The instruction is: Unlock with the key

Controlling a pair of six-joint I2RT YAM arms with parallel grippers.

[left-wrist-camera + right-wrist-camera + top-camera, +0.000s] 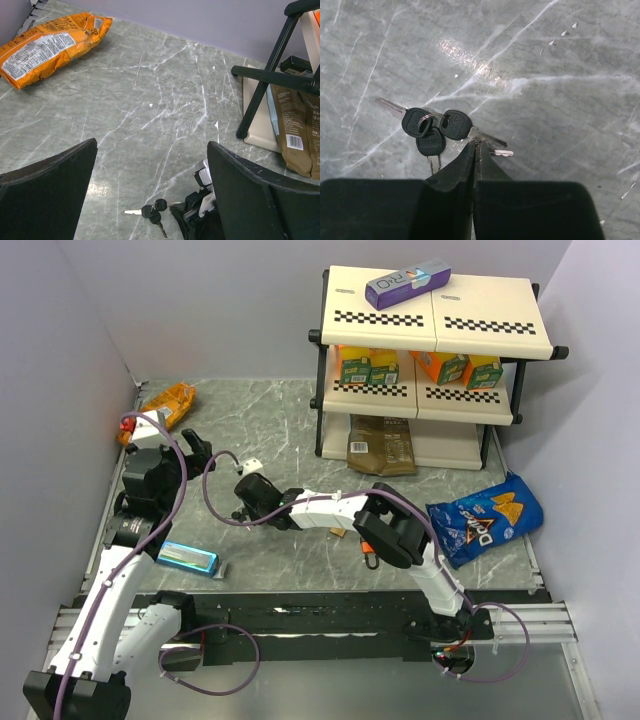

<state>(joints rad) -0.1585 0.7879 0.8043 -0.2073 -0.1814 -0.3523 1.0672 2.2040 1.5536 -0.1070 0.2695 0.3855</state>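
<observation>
Barely begun: the key lies flat on the bench, nearer its left edge. The right fingers are pressed together at its blade, the left fingers are spread, and unlocking is not yet done.

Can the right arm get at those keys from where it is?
Probably yes: the right gripper, fingers shut, sits right at the key bunch with nothing between; it would need to open first.

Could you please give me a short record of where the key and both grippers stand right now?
key bunch: three black heads on one ring, lying flat on the table
right gripper: jaws shut, tips over one key blade; whether it grips the blade cannot be told
left gripper: jaws open, holding nothing
</observation>
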